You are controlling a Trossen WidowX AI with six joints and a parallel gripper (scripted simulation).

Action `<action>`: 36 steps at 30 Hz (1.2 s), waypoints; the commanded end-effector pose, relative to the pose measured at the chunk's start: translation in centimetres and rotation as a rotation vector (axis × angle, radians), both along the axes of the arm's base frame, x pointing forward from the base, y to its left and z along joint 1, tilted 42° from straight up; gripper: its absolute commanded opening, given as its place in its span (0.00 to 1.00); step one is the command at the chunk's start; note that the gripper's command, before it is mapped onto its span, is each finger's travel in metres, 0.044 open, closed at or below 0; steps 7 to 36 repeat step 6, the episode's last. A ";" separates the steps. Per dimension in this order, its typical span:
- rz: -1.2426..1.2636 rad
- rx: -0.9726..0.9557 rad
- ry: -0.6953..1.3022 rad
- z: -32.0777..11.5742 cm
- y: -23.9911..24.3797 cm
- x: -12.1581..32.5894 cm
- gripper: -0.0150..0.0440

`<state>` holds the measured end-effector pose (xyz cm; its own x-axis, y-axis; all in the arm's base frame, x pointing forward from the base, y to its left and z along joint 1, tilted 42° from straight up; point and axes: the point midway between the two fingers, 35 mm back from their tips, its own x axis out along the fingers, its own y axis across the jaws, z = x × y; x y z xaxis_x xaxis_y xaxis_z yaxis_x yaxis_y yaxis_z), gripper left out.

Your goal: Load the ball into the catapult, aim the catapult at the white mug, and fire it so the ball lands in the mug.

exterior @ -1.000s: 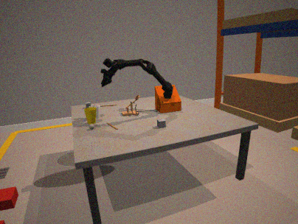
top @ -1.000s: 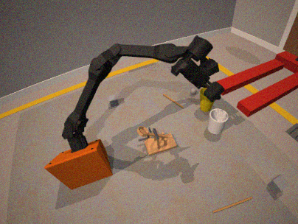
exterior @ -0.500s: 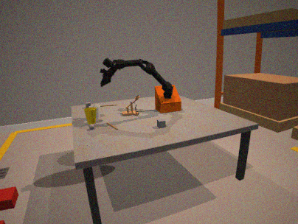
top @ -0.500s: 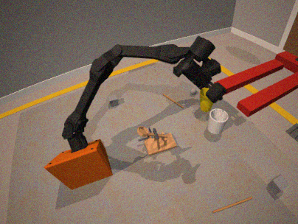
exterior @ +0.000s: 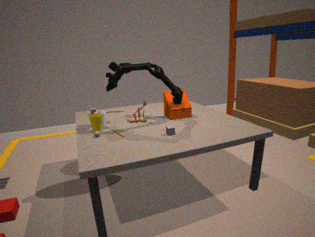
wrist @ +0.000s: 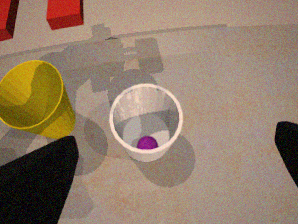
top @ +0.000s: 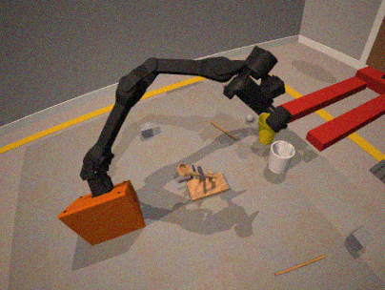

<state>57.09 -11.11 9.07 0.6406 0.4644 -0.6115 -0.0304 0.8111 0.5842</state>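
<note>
Jaws wide apart, nothing btwn them: the black parallel-jaw gripper (top: 278,119) (exterior: 110,88) (wrist: 177,139) hangs above the table, high over the mugs' end. In the wrist view the 2 fingertips frame the round white mug (top: 281,156) (exterior: 103,118) (wrist: 146,155), which lies btwn them in direction but further out, i.e. ahead of the tips & well below. Inside it, at the bottom, sits 1 small purple ball (wrist: 147,143), so the shot looks done.

Mug stands upright, open end up, so its long axis is vertical. The yellow tapered cup (top: 266,130) (exterior: 95,122) (wrist: 36,95) is beside it, apart, left in the wrist view.

Further back twd the orange wedge-shaped base (top: 102,215) (exterior: 177,111) is the small wooden catapult (top: 210,187) (exterior: 137,120) w/ its arm raised.

Prob. no grasp needed now; if the arm moves, it should stay high & back off w/o dipping, as a low sweep could tip the mug & spill the ball.
</note>
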 end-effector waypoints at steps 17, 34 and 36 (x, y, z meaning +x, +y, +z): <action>0.001 0.000 0.000 0.0 0.0 0.0 1.00; 0.001 0.000 0.000 0.0 0.0 0.0 1.00; 0.001 0.000 0.000 0.0 0.0 0.0 1.00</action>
